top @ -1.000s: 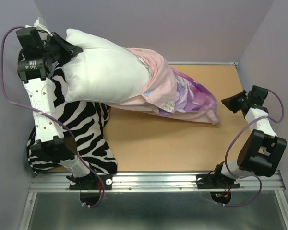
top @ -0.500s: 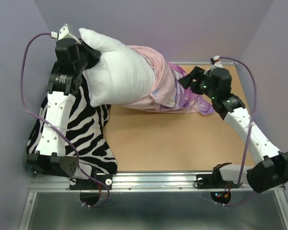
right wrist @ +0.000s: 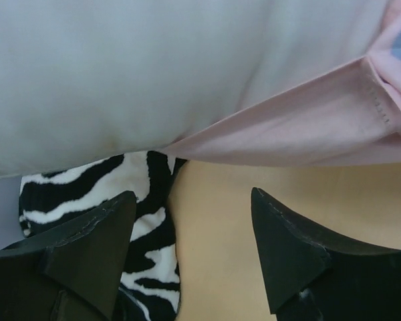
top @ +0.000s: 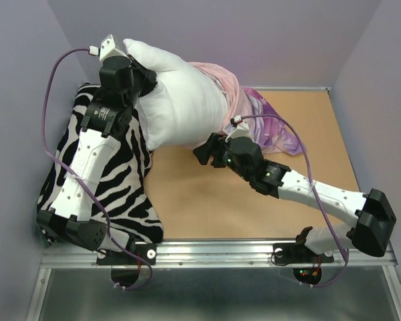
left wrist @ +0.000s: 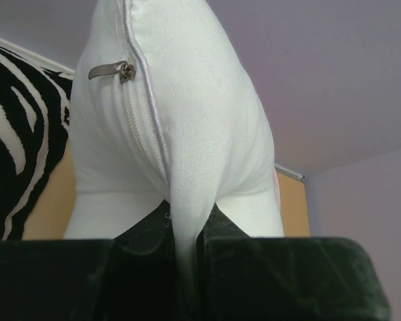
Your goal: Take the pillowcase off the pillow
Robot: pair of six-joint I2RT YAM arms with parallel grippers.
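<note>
The white pillow (top: 180, 100) is held up at the back left, its right end still inside the pink-and-purple pillowcase (top: 264, 124). My left gripper (top: 142, 75) is shut on the pillow's left corner; in the left wrist view the white fabric (left wrist: 187, 154) is pinched between the jaws, a zipper pull (left wrist: 110, 69) beside it. My right gripper (top: 206, 148) is open and empty just below the pillowcase's pale pink open edge (right wrist: 287, 130), under the pillow (right wrist: 154, 73), with bare table between its fingers (right wrist: 291, 247).
A black-and-white zebra cushion (top: 113, 180) lies at the left under my left arm and shows in the right wrist view (right wrist: 140, 207). The tan table (top: 220, 200) is walled by purple panels. A metal rail (top: 220, 251) runs along the near edge.
My right arm swung from the right edge across to the middle, under the pillowcase's open edge. My left gripper carried the pillow corner to the right.
</note>
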